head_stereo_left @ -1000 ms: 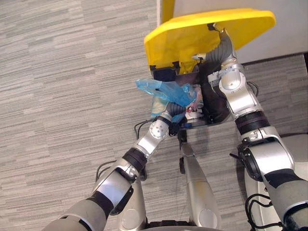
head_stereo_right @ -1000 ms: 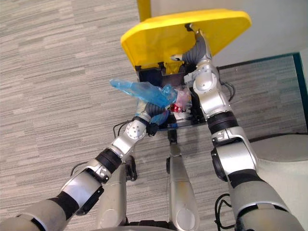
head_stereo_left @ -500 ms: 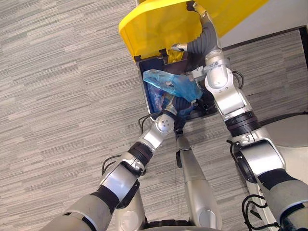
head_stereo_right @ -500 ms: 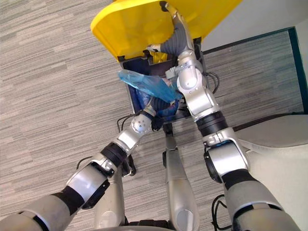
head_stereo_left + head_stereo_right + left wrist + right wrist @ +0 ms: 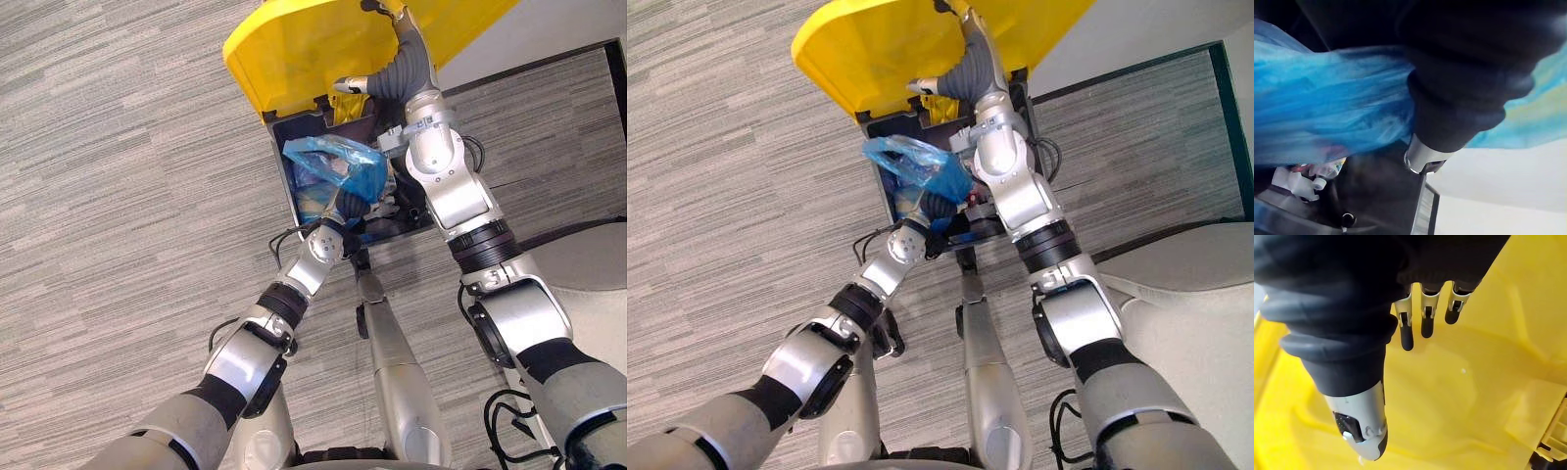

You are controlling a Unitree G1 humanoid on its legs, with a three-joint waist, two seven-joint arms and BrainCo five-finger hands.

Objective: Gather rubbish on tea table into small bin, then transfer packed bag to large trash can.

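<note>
Left eye view: one large trash can (image 5: pixel 281 166) stands at 12 o'clock on grey striped carpet (image 5: pixel 118 196). Its one yellow lid (image 5: pixel 304 39) is tipped up at 12 o'clock of the opening. The right arm rises across the can's 3 o'clock side to the lid. One blue bag (image 5: pixel 333 162) sits over the opening. The left hand (image 5: pixel 348 208) is just under it at 6 o'clock, and whether it grips the bag cannot be told.

A second ago the bag's tail stuck out past the can's 9 o'clock rim. Now the whole bag lies inside the rim, and the lid is as high as before.

Right eye view: a wall (image 5: pixel 1136 29) lies at 1 o'clock and a pale rounded surface (image 5: pixel 1195 294) at 4 o'clock, well apart from the can.

Left wrist view: blue plastic streams past the dark cover, with white rubbish (image 5: pixel 1300 183) in the dark can below it.

Right wrist view: the right hand (image 5: pixel 1422 323) has straight fingers laid against the lid's yellow underside, thumb apart.
</note>
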